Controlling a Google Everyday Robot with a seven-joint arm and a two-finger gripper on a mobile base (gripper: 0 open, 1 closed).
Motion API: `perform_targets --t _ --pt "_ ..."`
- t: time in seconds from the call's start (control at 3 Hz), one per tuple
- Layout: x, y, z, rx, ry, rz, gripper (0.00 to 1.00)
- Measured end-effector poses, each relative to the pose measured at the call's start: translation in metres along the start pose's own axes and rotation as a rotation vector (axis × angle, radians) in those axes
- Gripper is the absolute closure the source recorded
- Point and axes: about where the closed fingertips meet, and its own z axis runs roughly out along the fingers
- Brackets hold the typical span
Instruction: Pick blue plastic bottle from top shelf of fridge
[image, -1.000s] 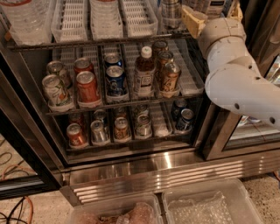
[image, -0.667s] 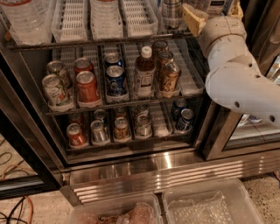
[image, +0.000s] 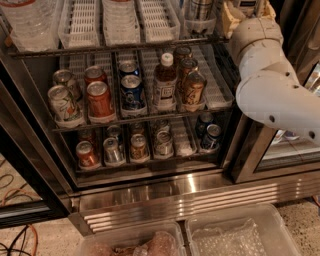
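where a metal can (image: 200, 9) stands on the top shelf (image: 125, 48), the gripper (image: 243, 15) hangs just beside; state unclear.

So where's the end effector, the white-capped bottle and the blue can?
End effector (image: 241, 12): camera view, top-right edge, its body.
White-capped bottle (image: 164, 86): camera view, its label.
Blue can (image: 131, 93): camera view, its side.

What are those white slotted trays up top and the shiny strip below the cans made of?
The white slotted lane dividers look like matte moulded plastic, given their even slots. The shiny ribbed base grille seems brushed stainless steel: it reflects light in streaks. The robot's gripper sits at the right end of the dark wire top shelf.
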Motion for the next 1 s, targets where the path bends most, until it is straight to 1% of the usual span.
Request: perform_targets --t 0.33,0.67,1.0 --pt "0.0 0.0 0.0 0.0 0.0 0.0 0.93" --pt "0.0036 0.003 -0.0016 -0.018 -0.004 -0.004 1.0" --pt "0.0025 0.0034 -0.0013 -0.025 -0.009 -0.007 1.0"
